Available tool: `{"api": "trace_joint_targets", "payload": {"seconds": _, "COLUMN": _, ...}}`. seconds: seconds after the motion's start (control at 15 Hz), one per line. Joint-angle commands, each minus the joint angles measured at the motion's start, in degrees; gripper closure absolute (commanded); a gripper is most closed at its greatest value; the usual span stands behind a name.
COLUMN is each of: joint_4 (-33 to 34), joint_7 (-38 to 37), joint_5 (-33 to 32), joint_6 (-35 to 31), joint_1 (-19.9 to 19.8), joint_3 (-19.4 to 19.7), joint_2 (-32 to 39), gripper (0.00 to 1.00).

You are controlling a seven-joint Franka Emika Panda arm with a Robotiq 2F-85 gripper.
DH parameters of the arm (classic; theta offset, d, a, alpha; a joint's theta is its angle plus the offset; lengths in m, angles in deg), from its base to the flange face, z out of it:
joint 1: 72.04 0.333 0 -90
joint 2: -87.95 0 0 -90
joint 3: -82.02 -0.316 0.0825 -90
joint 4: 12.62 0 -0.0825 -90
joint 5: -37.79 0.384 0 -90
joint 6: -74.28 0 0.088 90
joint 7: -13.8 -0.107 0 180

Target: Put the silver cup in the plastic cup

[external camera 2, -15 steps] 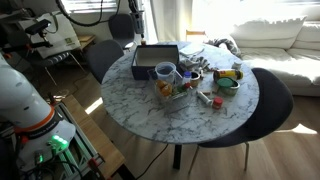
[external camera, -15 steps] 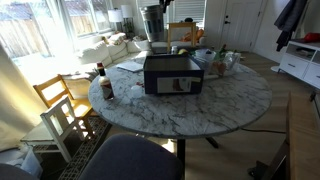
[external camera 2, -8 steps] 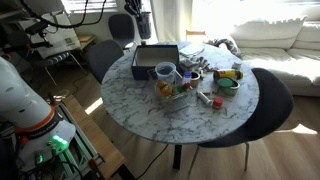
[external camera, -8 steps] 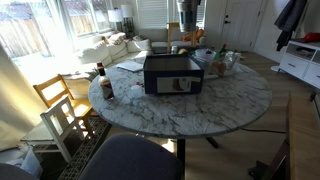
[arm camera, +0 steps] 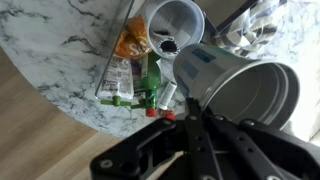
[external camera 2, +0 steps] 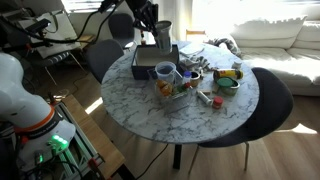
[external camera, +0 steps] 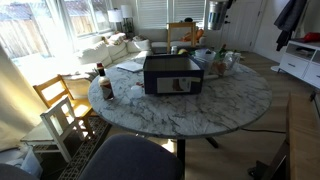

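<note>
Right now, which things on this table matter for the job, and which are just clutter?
For the job:
silver cup, held above the table
plastic cup, standing open on the table

Just lying about:
black box
brown red-capped bottle
snack packets

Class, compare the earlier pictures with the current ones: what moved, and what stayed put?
The gripper, shut on the silver cup, has carried it rightward in both exterior views, above the marble table toward the plastic cup. Nothing was let go. The black box, the brown bottle and the plastic cup stayed put.
</note>
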Motion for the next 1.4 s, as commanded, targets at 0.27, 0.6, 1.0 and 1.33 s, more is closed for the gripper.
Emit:
{"api": "trace_joint_targets", "payload": {"seconds": 0.27, "joint_4": -6.03, "joint_7": -1.03, "joint_5": 6.61, "joint_6": -10.67, "joint_1": -1.54, "joint_3": -1.05, "joint_2": 3.74, "gripper": 0.99}}
{"api": "trace_joint_targets", "payload": {"seconds": 0.6, "joint_4": -5.24, "joint_7": 0.66, "joint_5": 12.32, "joint_6": -13.63, "joint_1": 0.41, "joint_3": -0.81, "joint_2": 8.46, "gripper": 0.99}}
{"api": "trace_joint_targets", "payload": {"seconds": 1.0, "joint_4": -3.36, "joint_7": 0.96, "joint_5": 14.23, "joint_6": -15.19, "joint_1": 2.26, "joint_3": -1.37, "joint_2": 15.93, "gripper": 0.99}}
{"api": "trace_joint_targets", "payload": {"seconds": 1.33, "joint_4": -2.33, "joint_7": -0.24, "joint_5": 11.75, "joint_6": -16.86, "joint_1": 2.18, "joint_3": -0.97, "joint_2": 20.52, "gripper": 0.99}}
